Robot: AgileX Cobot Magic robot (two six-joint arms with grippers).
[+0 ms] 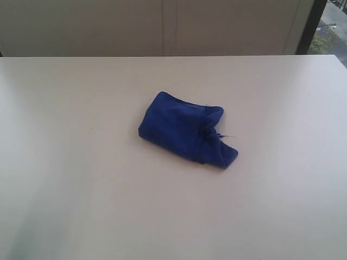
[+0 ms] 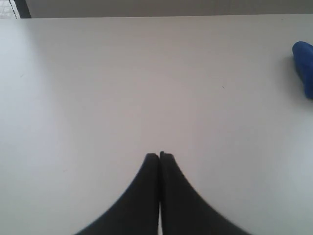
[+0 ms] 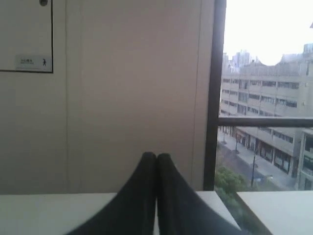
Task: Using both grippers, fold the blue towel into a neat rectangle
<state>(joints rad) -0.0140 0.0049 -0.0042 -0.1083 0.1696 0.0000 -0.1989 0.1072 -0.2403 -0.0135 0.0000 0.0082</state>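
**A:** How are the claws standing?

**B:** The left claw (image 2: 159, 155) is hanging over bare counter (image 2: 122, 88), its jaws pressed together and gripping nothing. The right claw (image 3: 156, 155) is likewise closed and empty, and it is pointing out beyond the counter at a wall (image 3: 122, 98) and a window (image 3: 264, 98).

**A:** And the blue towel?

**B:** The blue towel (image 1: 184, 131) is lying bunched on the counter, well apart from the left claw. Only one edge of it is peeking into that claw's camera, and the right claw's camera is not showing it at all.

**A:** How will it be handling?

**B:** I'm judging it soft, light and floppy, so it will likely be sagging and dragging when lifted. I'm thinking each claw should be pinching an outer corner once the bunch is spread flat.
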